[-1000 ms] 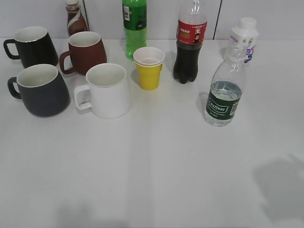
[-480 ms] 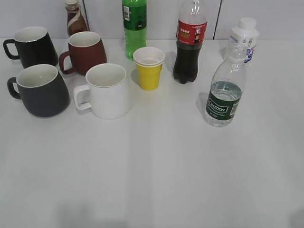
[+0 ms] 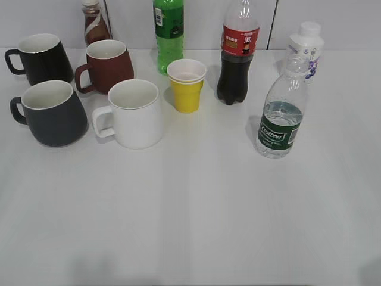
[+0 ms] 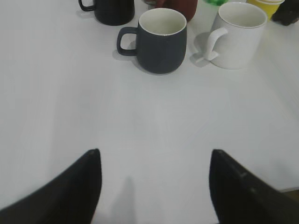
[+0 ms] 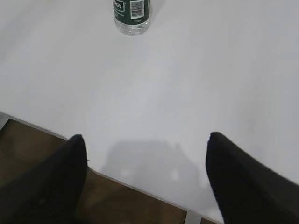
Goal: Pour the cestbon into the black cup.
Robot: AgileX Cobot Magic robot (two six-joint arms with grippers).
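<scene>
The cestbon (image 3: pixel 281 116), a small clear bottle with a dark green label, stands upright at the right of the table; its base shows at the top of the right wrist view (image 5: pixel 131 14). The black cup (image 3: pixel 52 113), a charcoal mug with a white inside, stands at the left and shows in the left wrist view (image 4: pixel 160 39). My left gripper (image 4: pixel 154 154) is open and empty above bare table, short of the cup. My right gripper (image 5: pixel 147 137) is open and empty over the table's front edge, well short of the bottle. Neither gripper shows in the exterior view.
A glossy black mug (image 3: pixel 41 58), a maroon mug (image 3: pixel 107 64), a white mug (image 3: pixel 136 113), a yellow paper cup (image 3: pixel 187 85), a green soda bottle (image 3: pixel 169 33), a cola bottle (image 3: pixel 238 53), a white bottle (image 3: pixel 306 47) and a brown bottle (image 3: pixel 94 22) stand at the back.
The shadow at the lower right of the table has shrunk away toward the corner. The bottle, cups and mugs have not moved.
</scene>
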